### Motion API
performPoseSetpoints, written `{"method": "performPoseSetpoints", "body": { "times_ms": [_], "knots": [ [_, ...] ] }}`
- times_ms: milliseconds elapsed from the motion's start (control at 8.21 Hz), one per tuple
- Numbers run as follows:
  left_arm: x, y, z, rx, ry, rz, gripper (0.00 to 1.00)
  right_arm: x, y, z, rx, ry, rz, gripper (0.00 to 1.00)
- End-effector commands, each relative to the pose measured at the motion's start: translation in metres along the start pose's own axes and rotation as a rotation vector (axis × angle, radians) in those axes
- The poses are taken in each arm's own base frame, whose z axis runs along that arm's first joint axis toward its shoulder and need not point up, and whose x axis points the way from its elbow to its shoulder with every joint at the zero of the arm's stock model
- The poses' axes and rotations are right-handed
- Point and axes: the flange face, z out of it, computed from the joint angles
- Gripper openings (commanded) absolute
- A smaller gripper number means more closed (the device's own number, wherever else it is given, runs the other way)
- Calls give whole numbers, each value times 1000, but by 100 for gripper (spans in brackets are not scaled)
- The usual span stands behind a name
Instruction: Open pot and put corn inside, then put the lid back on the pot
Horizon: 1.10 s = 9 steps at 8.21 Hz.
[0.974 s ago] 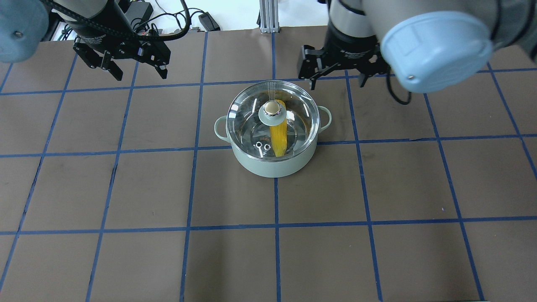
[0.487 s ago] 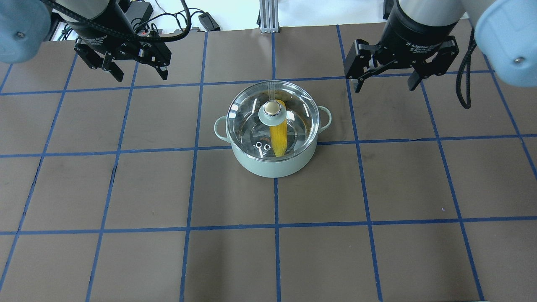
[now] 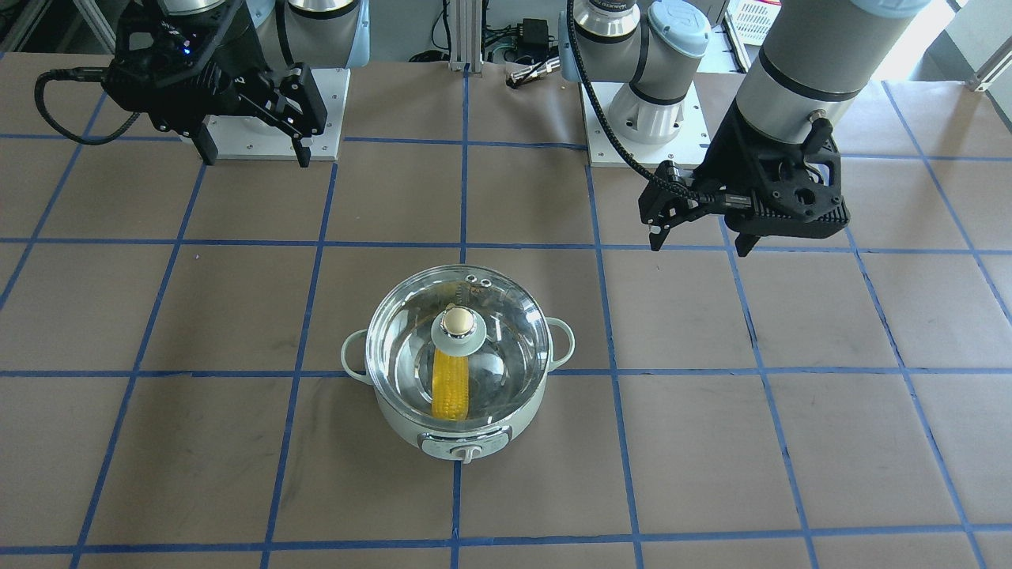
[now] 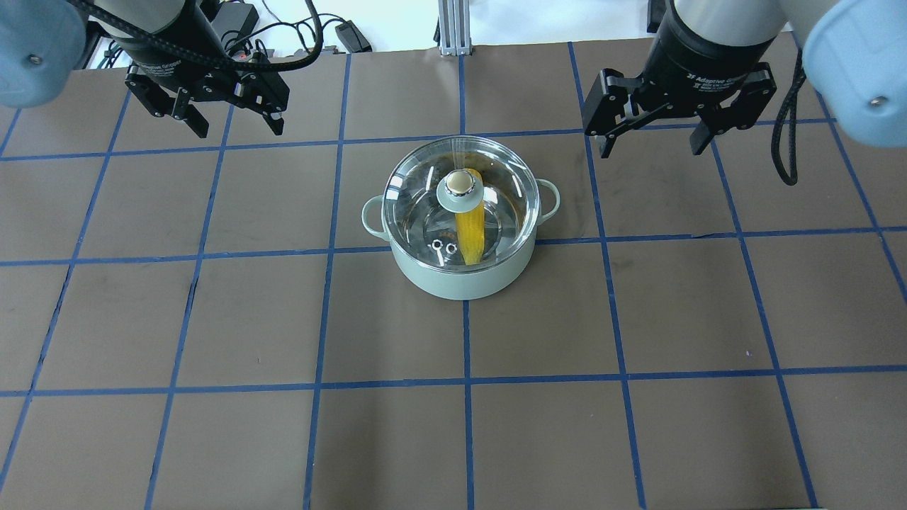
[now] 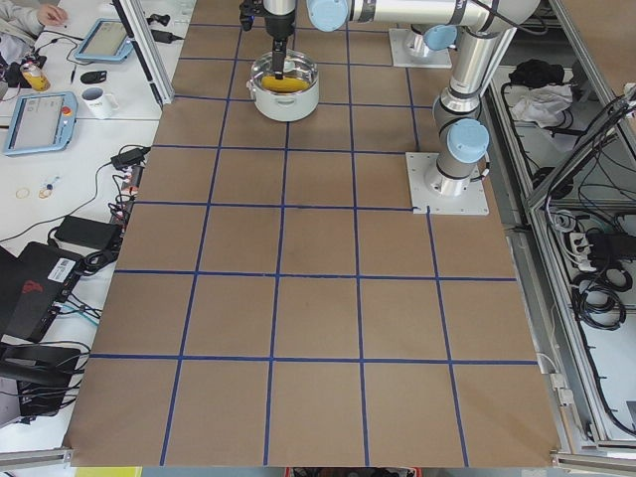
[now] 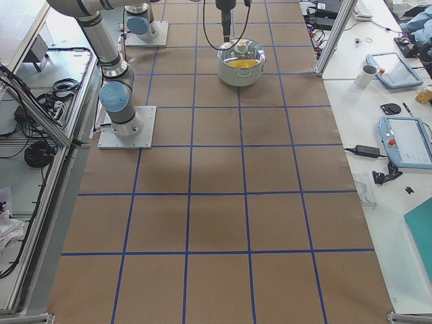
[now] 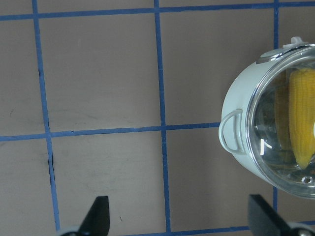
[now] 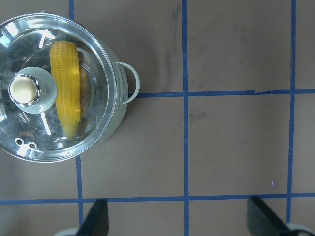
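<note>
Brown gridded tabletop point(image 4: 212, 319) carried pot point(image 4: 464, 283) between left claw point(image 4: 239, 127) and right claw point(image 4: 650, 145), well apart from both. Both claws spread, empty. Corn point(image 4: 470, 237) lay inside, lid point(image 4: 459, 185) seated on rim. Task looked complete; nothing left.

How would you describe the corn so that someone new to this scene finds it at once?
On the brown table with blue grid lines stands one mint-green pot. Under its clear glass lid lies the corn, the only bright yellow thing there.
</note>
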Motion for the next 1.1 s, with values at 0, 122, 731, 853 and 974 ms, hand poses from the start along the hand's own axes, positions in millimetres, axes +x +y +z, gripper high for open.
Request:
{"method": "performPoseSetpoints", "body": {
  "times_ms": [0,122,731,853,974],
  "knots": [
    [0,1,0,-2,1,1,100,0,0,0,-1,2,-1,100],
    [0,0,2,-5,0,1,100,0,0,0,-2,0,-1,100],
    [0,3,2,-15,-1,1,100,-1,1,6,-3,-3,1,100],
    [1,4,2,-25,-1,4,100,-1,1,5,-2,-3,1,100],
    [1,10,0,-46,2,3,100,-1,1,6,-3,-3,1,100]
  ]
}}
